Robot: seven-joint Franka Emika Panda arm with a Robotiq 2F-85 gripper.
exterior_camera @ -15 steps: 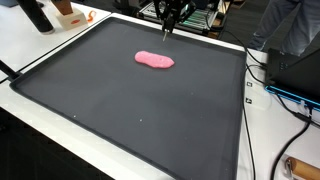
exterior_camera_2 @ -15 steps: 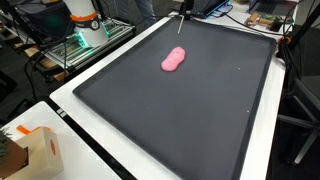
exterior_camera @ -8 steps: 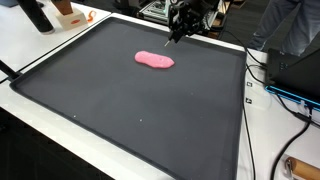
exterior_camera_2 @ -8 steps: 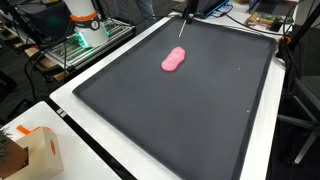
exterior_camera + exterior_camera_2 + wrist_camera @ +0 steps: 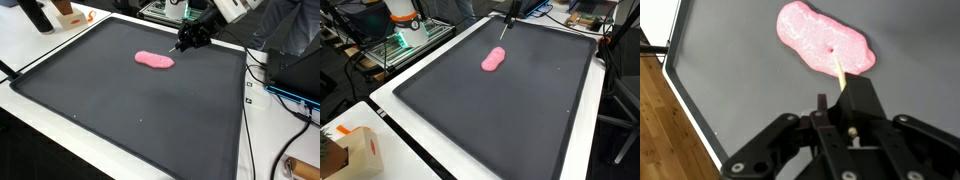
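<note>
A flat pink putty blob [image 5: 154, 60] lies on a big dark grey mat [image 5: 130, 110], towards its far side, in both exterior views [image 5: 494, 60]. My gripper [image 5: 190, 38] hangs just beyond the blob's end, shut on a thin wooden stick [image 5: 179, 47]. It also shows in the exterior view from the side [image 5: 507, 18]. In the wrist view the stick [image 5: 838, 70] runs out from between the shut fingers [image 5: 845, 100], and its tip is at the blob's edge [image 5: 825, 42]. A small dent shows in the blob next to the tip.
The mat has a raised black rim on a white table. Cables [image 5: 270, 80] and electronics lie beside it. A black object [image 5: 35, 15] and an orange-white item [image 5: 68, 12] sit at a far corner. A cardboard box [image 5: 355, 150] stands on the near corner.
The gripper has swung sideways along the mat's far edge and tilted. The stick now slants down towards the blob's end. The blob has not moved.
</note>
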